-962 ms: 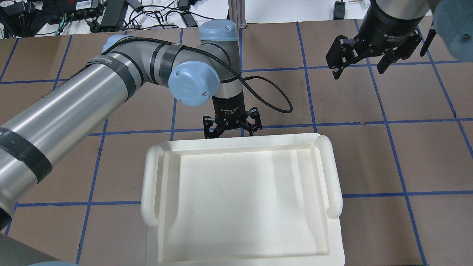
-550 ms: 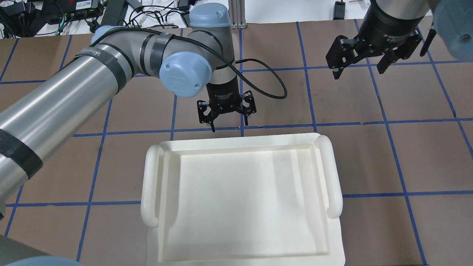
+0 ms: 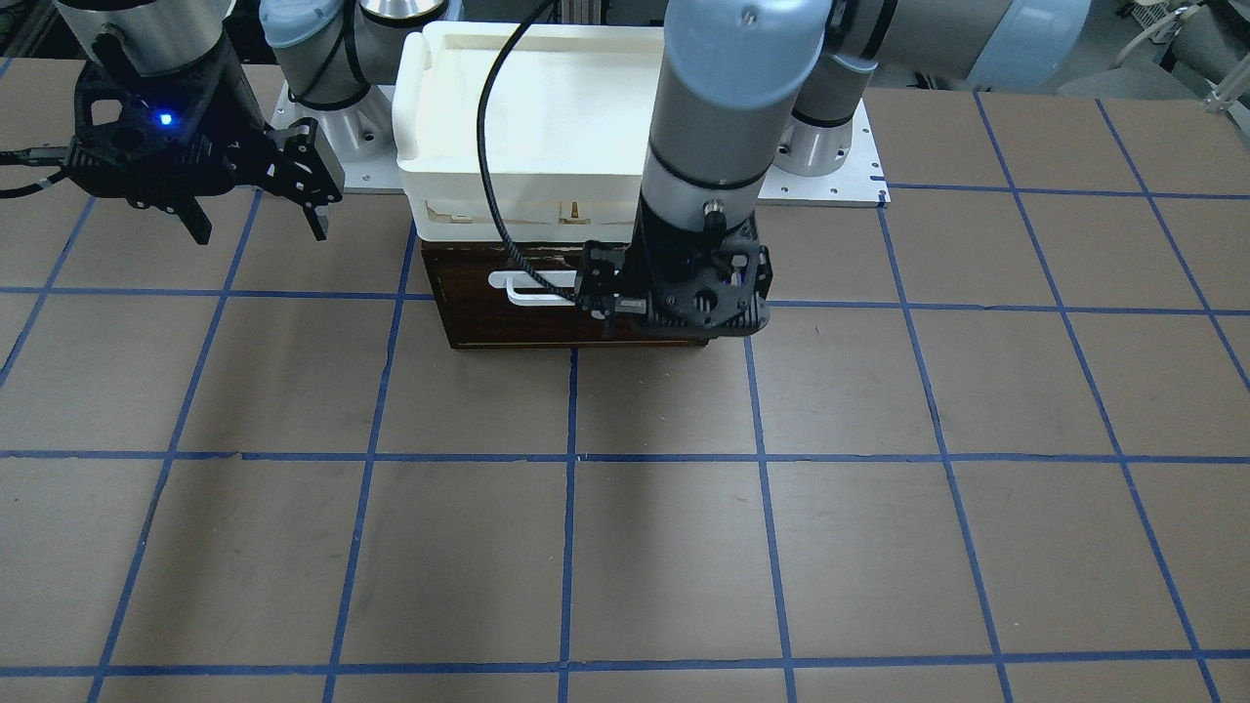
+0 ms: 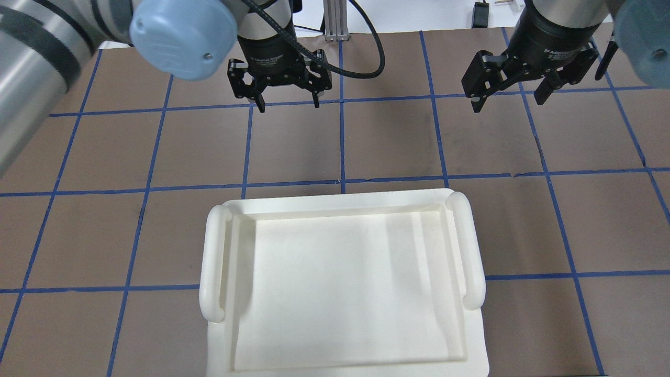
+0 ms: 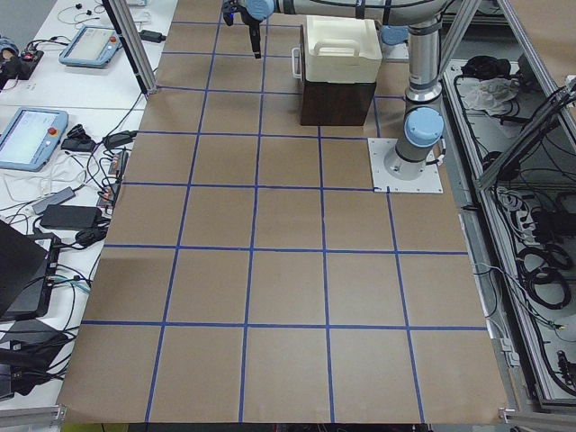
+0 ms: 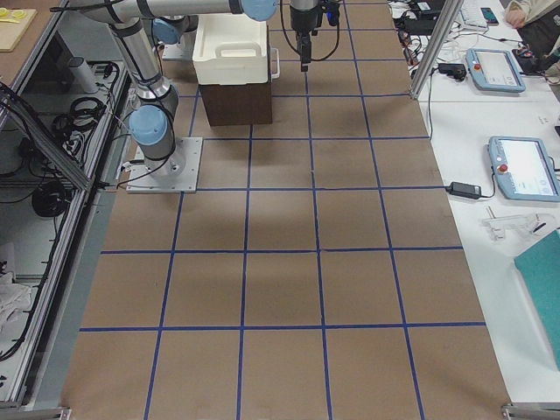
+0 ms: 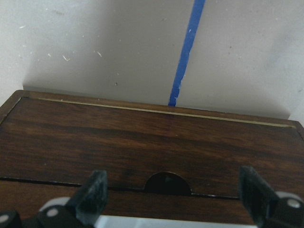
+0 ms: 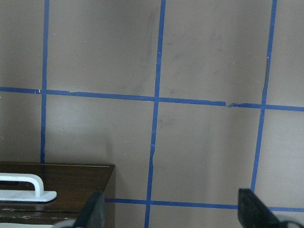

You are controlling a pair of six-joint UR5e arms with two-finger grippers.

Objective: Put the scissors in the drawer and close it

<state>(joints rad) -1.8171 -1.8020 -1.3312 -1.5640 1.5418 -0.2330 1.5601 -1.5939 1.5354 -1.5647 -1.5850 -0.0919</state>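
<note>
The drawer [image 3: 488, 317] has a dark brown front and a white bar handle [image 3: 532, 290], and it sits shut, flush under the white tray. The scissors show in no view. My left gripper [image 4: 287, 99] is open and empty, raised in front of the drawer front. Its wrist view looks down on the dark wood [image 7: 142, 137] between its spread fingertips [image 7: 92, 194]. My right gripper [image 4: 510, 97] is open and empty, hanging above the table off to the drawer's side. Its wrist view shows the drawer's corner [image 8: 76, 183] and handle end [image 8: 23, 187].
A white plastic tray [image 4: 212, 262] with rounded side handles sits on top of the drawer cabinet and hides it from above. The brown table [image 3: 664, 547] has a blue tape grid. Cables and boxes lie beyond the far edge [image 4: 157, 15].
My left gripper has moved away from the tray's far edge, out over the table and higher, and stays open. My right arm has not moved.
</note>
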